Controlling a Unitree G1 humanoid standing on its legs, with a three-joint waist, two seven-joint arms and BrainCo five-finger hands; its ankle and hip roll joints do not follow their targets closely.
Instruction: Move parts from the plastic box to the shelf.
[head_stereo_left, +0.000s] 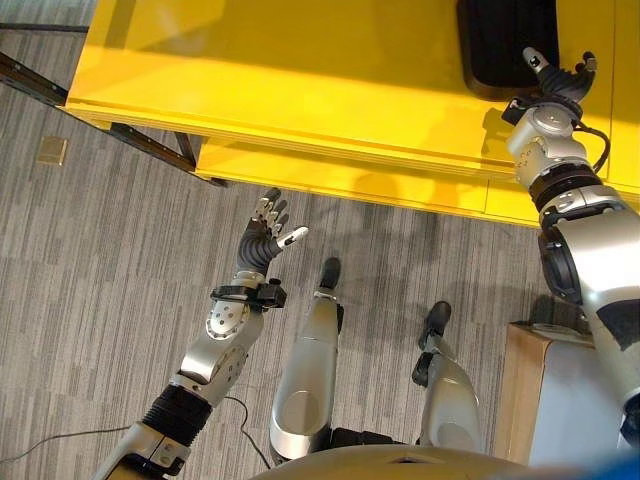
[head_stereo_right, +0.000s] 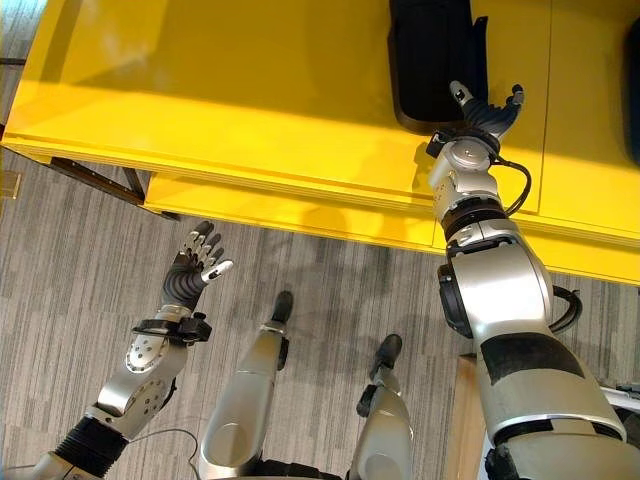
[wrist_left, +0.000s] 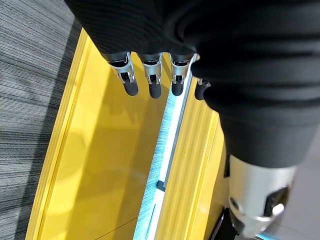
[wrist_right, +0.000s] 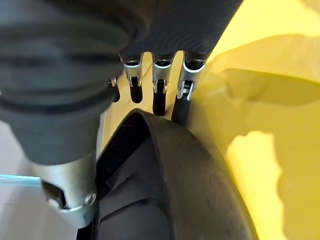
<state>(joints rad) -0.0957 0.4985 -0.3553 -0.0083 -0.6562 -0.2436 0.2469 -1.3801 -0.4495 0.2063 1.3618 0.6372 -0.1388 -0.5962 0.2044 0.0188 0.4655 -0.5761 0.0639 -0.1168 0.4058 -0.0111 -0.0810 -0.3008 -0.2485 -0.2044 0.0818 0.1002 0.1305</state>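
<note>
A low yellow shelf (head_stereo_left: 300, 80) runs across the far side. On its right end lies a black curved part (head_stereo_left: 500, 40), which looks close and rounded in the right wrist view (wrist_right: 190, 190). My right hand (head_stereo_left: 558, 82) is over the shelf at the part's near edge, open, with thumb and fingers spread. Its fingertips (wrist_right: 159, 100) reach down to the part's rim without curling round it. My left hand (head_stereo_left: 265, 240) hangs open above the carpet in front of the shelf and holds nothing. Past its straight fingers (wrist_left: 150, 80) the yellow shelf (wrist_left: 110, 150) shows.
The shelf's dark metal frame (head_stereo_left: 150, 148) slants down to the grey carpet at the left. A small tan plate (head_stereo_left: 52, 150) is set in the floor at the far left. A light wood-edged surface (head_stereo_left: 525, 390) stands at the lower right. Another dark object (head_stereo_right: 632, 90) sits at the shelf's right edge.
</note>
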